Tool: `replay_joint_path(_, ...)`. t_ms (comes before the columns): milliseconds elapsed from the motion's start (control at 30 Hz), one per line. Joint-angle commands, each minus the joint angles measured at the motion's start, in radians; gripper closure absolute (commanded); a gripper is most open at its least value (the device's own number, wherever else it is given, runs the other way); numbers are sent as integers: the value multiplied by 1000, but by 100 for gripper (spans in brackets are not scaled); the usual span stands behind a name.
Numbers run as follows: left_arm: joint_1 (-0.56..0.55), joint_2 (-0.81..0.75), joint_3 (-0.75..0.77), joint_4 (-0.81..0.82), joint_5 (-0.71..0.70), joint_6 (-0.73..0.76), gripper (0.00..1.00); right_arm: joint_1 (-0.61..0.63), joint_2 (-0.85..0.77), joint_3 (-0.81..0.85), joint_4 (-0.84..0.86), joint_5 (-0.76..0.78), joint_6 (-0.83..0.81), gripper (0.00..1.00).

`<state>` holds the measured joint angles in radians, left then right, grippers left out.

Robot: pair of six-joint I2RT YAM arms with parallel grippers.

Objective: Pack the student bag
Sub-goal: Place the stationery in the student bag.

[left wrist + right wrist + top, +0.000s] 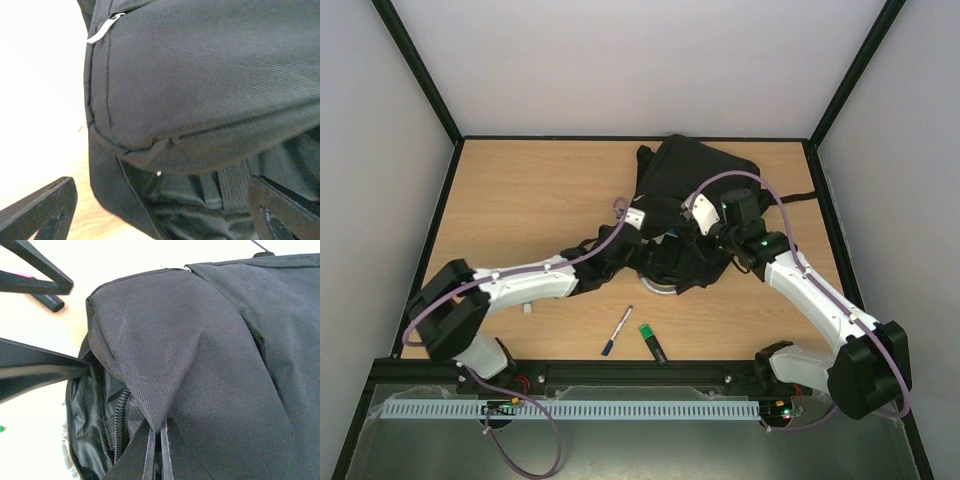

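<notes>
The student bag (695, 185) is a big black fabric backpack lying at the back middle of the wooden table. My right gripper (157, 452) is shut on a pinched fold of its outer fabric (165, 365) and holds that flap up beside the open zipper (120, 420). The dark lining (85, 410) shows inside the mouth. My left gripper (165, 215) stands wide open at the bag's near-left side. Its fingers (42, 210) straddle the gap under the bag's top panel (200, 75), gripping nothing. A silver zipper pull (102, 30) lies at the upper seam.
A blue and white pen (617, 332) and a green-capped marker (652, 342) lie on the table in front of the bag. Something silvery (660, 290) peeks from under the bag's near edge. A black strap (802, 197) trails right. Black frame rails border the table.
</notes>
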<state>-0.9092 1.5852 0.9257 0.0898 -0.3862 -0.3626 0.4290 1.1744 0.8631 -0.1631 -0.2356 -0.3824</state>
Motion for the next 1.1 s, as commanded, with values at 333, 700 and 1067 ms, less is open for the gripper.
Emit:
replay_joint_path(333, 105, -195, -17, -266, 280, -21, 1, -7, 77, 67, -484, -374, -300, 78)
replay_joint_path(700, 106, -315, -143, -98, 290, -110, 1, -18, -83, 73, -525, -147, -151, 57)
replay_joint_path(1067, 108, -369, -141, -22, 254, -244, 1, -327, -105, 90, -396, 47, 138, 24)
